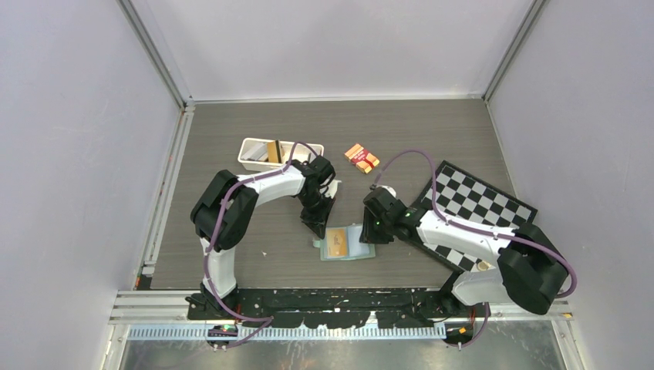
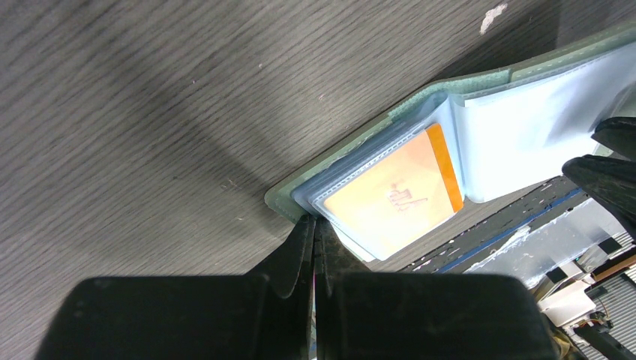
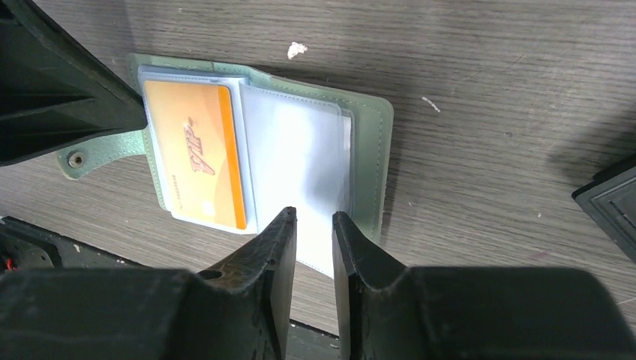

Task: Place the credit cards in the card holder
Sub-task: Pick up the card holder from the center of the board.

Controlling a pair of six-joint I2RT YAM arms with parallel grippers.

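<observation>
We take the holder (image 1: 348,243) as our mark. It lies open and flat on the grey wood-grain table (image 1: 231,131), near the table's front edge and between the two grippers.

The left arm (image 1: 231,204) bends in from the holder's left, and the right arm (image 1: 478,239) reaches in from its right. The chessboard (image 1: 478,204) lies to the right of the holder, partly under the right arm. The white tray (image 1: 251,154) sits well behind the holder and to its left, with a dark card and a gold one (image 1: 271,150) standing in it. The orange-and-red packet (image 1: 362,158) lies well behind the holder, close to straight back.

The left gripper (image 2: 313,225) has its fingers pressed together. Its tips touch the holder's green left edge (image 2: 352,146), by the clasp tab (image 3: 75,159). We see nothing pinched between them.

The right gripper (image 3: 313,217) has its fingers a narrow gap apart. They hang over the near edge of the holder's right half (image 3: 367,150), above a clear, blue-grey pocket leaf (image 3: 292,142). We cannot tell whether they touch that leaf.

One gold-orange card (image 3: 195,150) lies in a clear pocket on the holder's left half, its orange stripe toward the fold. From the left wrist we see the same card (image 2: 390,199) just beyond the closed fingertips.
</observation>
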